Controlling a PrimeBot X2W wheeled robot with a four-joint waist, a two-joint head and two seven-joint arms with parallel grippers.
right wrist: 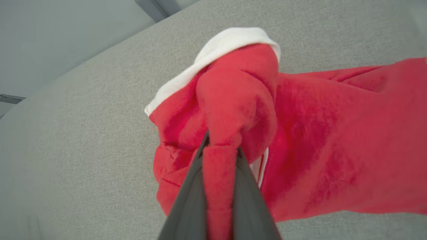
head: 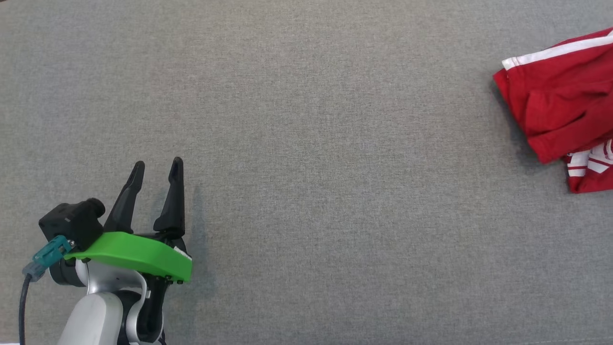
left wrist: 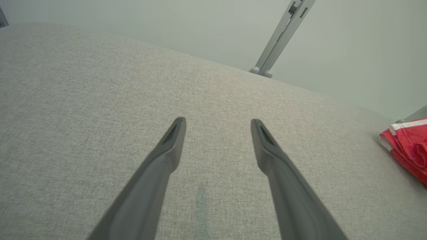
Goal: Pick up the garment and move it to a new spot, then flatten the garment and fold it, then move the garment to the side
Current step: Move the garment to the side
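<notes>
The next move is calling for my right gripper to let go of the held fold at the right of the grey table (head: 306,143). The red garment (head: 560,105) is sitting bunched at the right. My right gripper (right wrist: 222,146) is pinching a fold of it, jaws nearly closed. My left gripper (head: 158,167) is hovering near left, spread wide, holding nothing.

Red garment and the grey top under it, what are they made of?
The red garment looks like soft, matte knit cloth, maybe cotton: it bunches and creases, with white trim. The grey surface looks like woven fabric, matte, with a fine speckled weave.
</notes>
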